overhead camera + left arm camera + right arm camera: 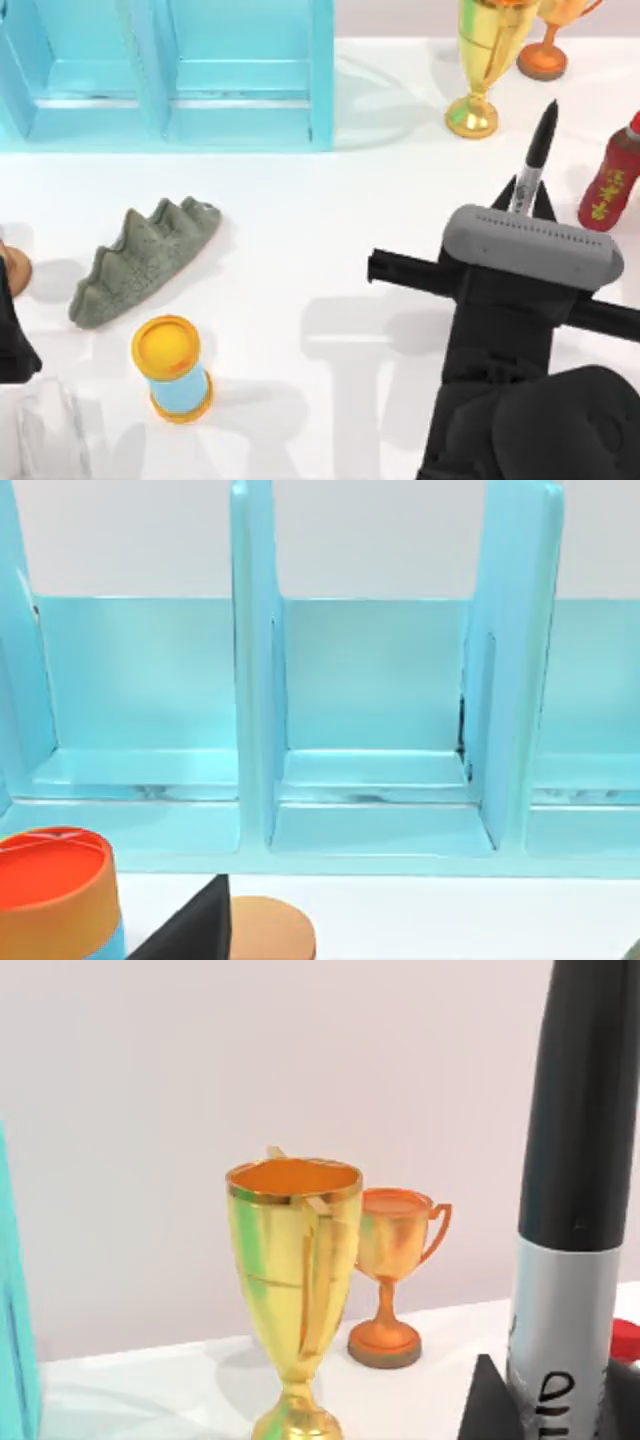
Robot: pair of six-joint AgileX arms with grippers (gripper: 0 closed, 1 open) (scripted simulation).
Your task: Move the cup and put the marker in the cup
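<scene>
Right pincer [527,204] grips the marker [536,152], cap pointing toward the far edge.

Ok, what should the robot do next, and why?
Probably the left claw should bring the small pinkish-brown cup toward the table's middle. The right claw holds the slim black marker with a white band on the right side, while the cup sits at the far left edge, beside the left claw.
</scene>
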